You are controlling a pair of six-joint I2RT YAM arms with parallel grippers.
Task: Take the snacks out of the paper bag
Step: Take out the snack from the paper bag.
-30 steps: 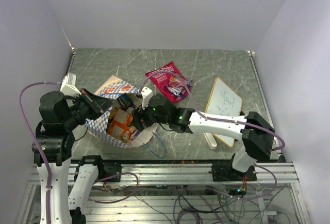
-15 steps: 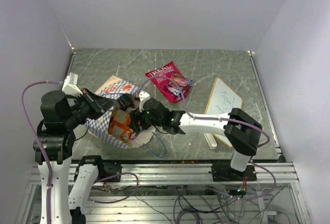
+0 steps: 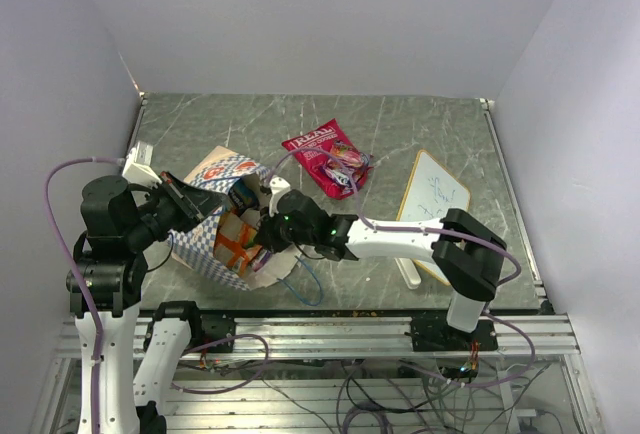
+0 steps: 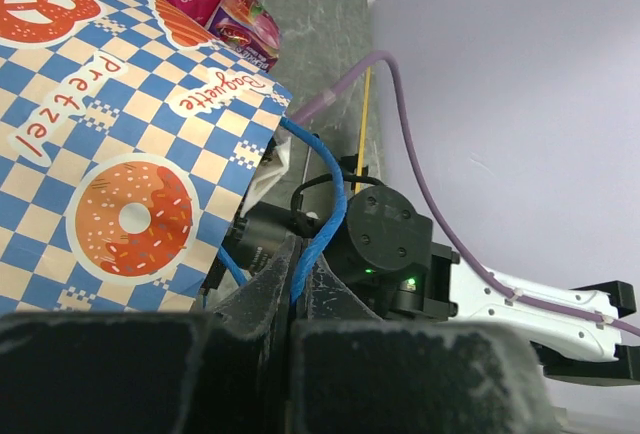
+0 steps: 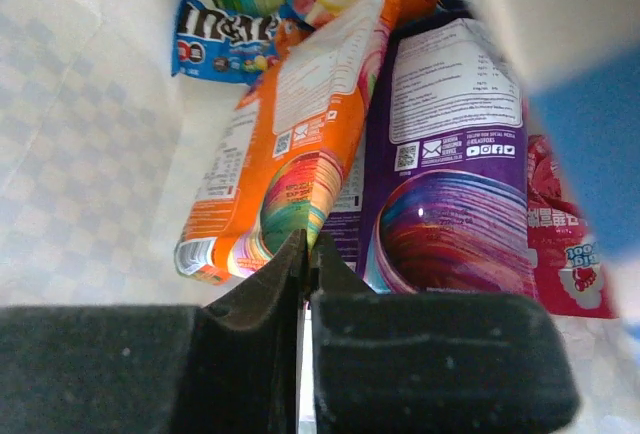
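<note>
**Two snacks out, at least four waiting inside the bag**

On the table [image 3: 440, 124], the paper bag [image 4: 110, 124] is lying at the near left with its mouth facing right. The left end effector [image 4: 300, 279] is clamping the bag's blue string handle [image 4: 325, 204], its jaws pinched tight on the cord.

Two snacks are already lying out on the table, just to the far right of the bag. These are the red sweet chili bag [image 3: 318, 146] and a small purple packet [image 3: 345, 164] resting on its right edge.

Others are sitting inside the bag:
- a purple packet [image 5: 450, 184]
- an orange packet [image 5: 290, 124] leaning against it
- a blue M&M's packet [image 5: 220, 39] deeper in
- a small red packet [image 5: 565, 254] at the right

The right end effector [image 5: 305, 269] is reaching into the mouth. Its jaws are closed to a sliver right at the orange packet's lower edge, and the views are not showing whether they are pinching that edge. By my reckoning, the job is looking less than half done.
</note>
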